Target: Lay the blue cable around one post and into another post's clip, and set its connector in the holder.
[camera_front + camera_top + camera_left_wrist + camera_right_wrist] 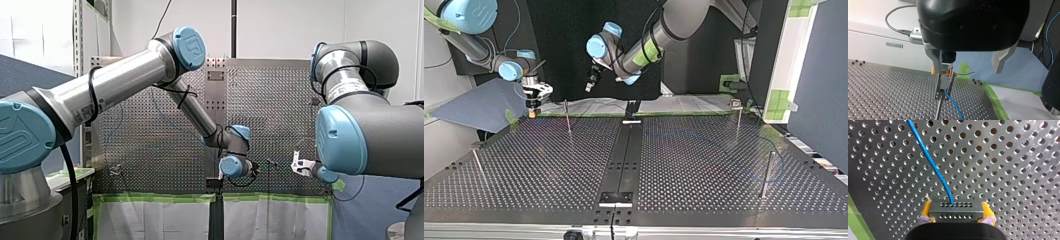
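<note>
Blue cable (930, 160): one end plugged into dark connector (956, 210). Connector clamped between yellow pads (926, 210) of right gripper (956, 205), over perforated table (704, 190), near its far edge at top view's left. From connector, line running away across the holes and out of right wrist view.

Left gripper (967, 71): fingers spread wide, nothing between them. Held high near the same far edge, close to right gripper but apart.

Step in hand, as judged: routing, with connector carried. In left wrist view, cable dropping from held connector past thin post (938, 107) directly under right gripper, close against small clip (937, 95) at post's head. Seated in clip or merely beside it: cannot tell. In top view, faint blue loop near right-side post (767, 172); around it or just beside, too faint to say.

Next move, as judged: confirm or press cable into clip, then carry connector to holder without dragging line off either post. Slack needed; slow, low travel. Holder not picked out with certainty. Bright bracket (614, 198) on black centre strip (624, 155), at near edge of top view, a candidate only.

Around: far-edge post (738, 122), slanted rod (479, 167), green tape (995, 100) along table edge, blue-grey sheet (474, 105) beyond it.

In the way: upright posts on any path across table, likely snags for trailing cable. Left arm close beside right gripper, little room there.
</note>
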